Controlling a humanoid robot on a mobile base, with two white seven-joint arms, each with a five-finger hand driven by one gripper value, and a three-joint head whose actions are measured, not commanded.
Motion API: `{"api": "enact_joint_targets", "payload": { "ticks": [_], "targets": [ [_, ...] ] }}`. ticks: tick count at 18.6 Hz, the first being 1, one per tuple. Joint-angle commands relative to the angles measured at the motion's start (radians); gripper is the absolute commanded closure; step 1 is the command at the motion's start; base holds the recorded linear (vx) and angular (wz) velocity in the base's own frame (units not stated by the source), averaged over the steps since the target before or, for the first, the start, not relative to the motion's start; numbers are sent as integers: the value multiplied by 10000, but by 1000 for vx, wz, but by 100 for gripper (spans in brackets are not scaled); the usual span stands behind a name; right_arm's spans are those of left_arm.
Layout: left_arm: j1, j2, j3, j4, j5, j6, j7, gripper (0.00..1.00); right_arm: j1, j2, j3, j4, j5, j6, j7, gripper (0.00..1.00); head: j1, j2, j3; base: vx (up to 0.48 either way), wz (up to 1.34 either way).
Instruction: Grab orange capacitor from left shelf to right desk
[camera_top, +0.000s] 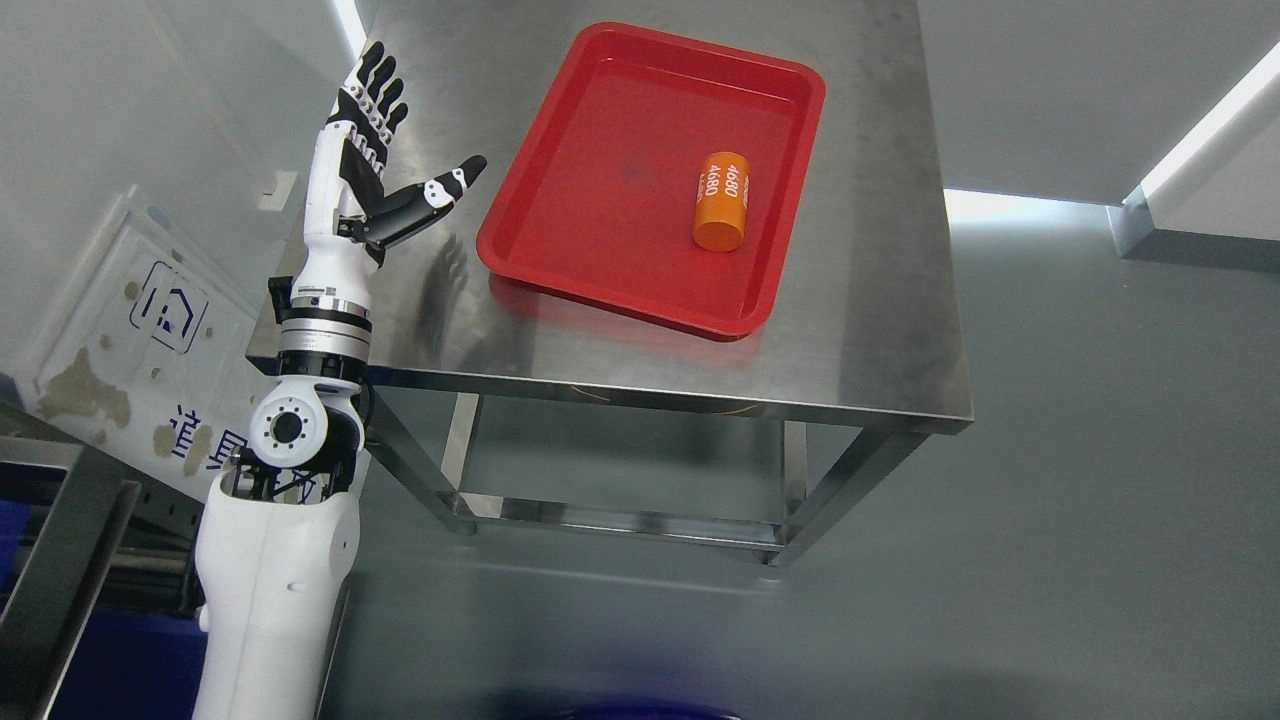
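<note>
Left hand (375, 165), raised at the steel desk's (880, 330) left edge, is shown with fingers spread and nothing held. To its right, well apart, the orange capacitor (722, 200) is seen lying on its side in the red tray (560, 250), long axis pointing roughly away from the robot. No right hand is shown; the left is judged nearer.

Left arm raised, left hand (372, 150) fingers spread

White digits "4680" run twice along the side of the orange capacitor (722, 200). On the floor sign (150, 330) at left, blue characters and a house-shaped logo, unreadable.
</note>
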Motion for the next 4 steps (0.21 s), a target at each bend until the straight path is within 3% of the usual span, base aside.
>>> {"api": "enact_joint_targets", "payload": {
  "ticks": [1, 4],
  "targets": [
    [359, 175, 84, -67, -1, -45, -1, 0, -15, -175, -107, -337, 46, 0, 45, 0, 0, 0, 0, 0, 0],
    [344, 145, 130, -67, -1, -45, -1, 0, -15, -175, -107, -337, 46, 0, 45, 0, 0, 0, 0, 0, 0]
  ]
}}
